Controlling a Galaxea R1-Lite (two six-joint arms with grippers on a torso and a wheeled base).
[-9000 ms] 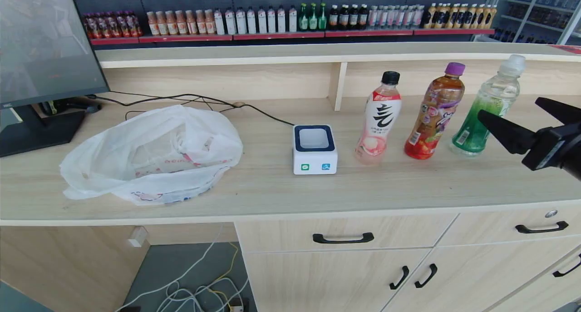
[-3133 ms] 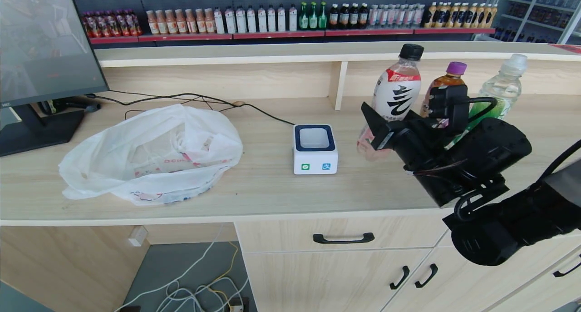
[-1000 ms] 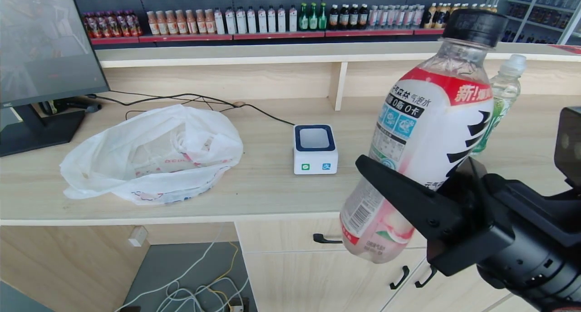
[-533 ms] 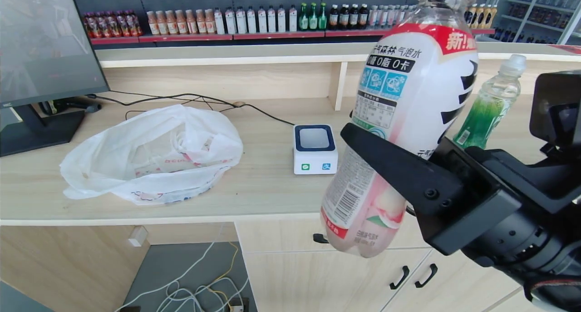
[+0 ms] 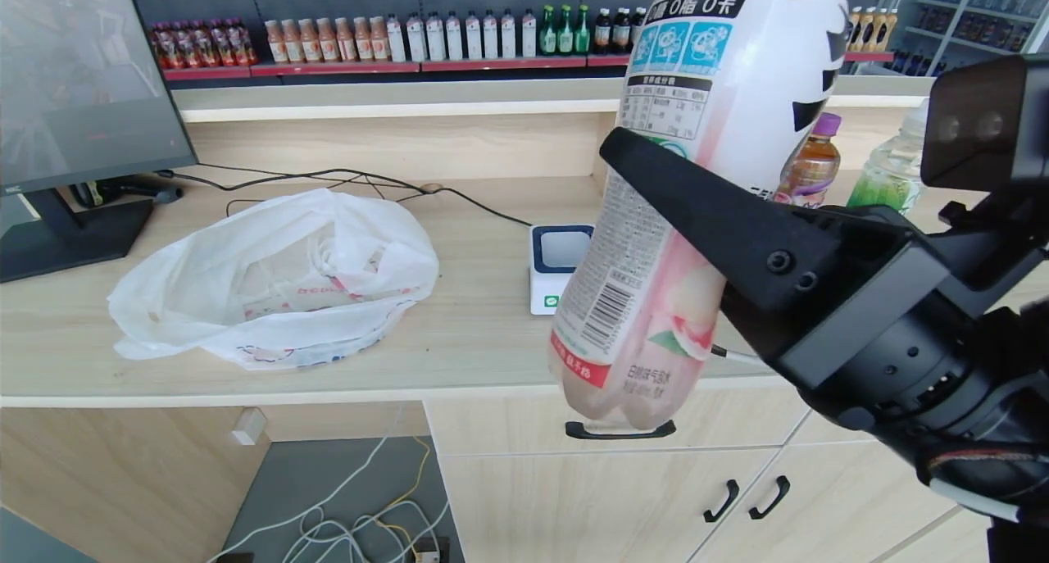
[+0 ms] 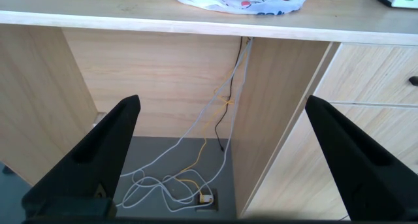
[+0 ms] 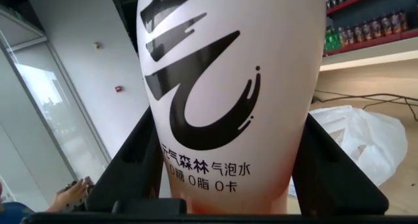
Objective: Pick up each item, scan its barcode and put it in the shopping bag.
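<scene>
Left wrist view: the left tool (image 6: 222,103) hangs spread a little higher than the worktop (image 5: 459,342), just off its front edge. In the head view the bag (image 5: 279,276) lies left and the scanner (image 5: 556,268) sits mid-frame. Right of centre, the right tool (image 5: 713,161) pinches the raised bottle (image 5: 656,243). Scanning looks in hand; next, its barcode must face the scanner.

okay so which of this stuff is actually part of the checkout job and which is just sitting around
Part of the job:
pink bottle, held in the right end effector
scanner
shopping bag
purple-capped bottle
green bottle

Just lying about:
monitor
cables
shelf bottles on the back wall
</scene>
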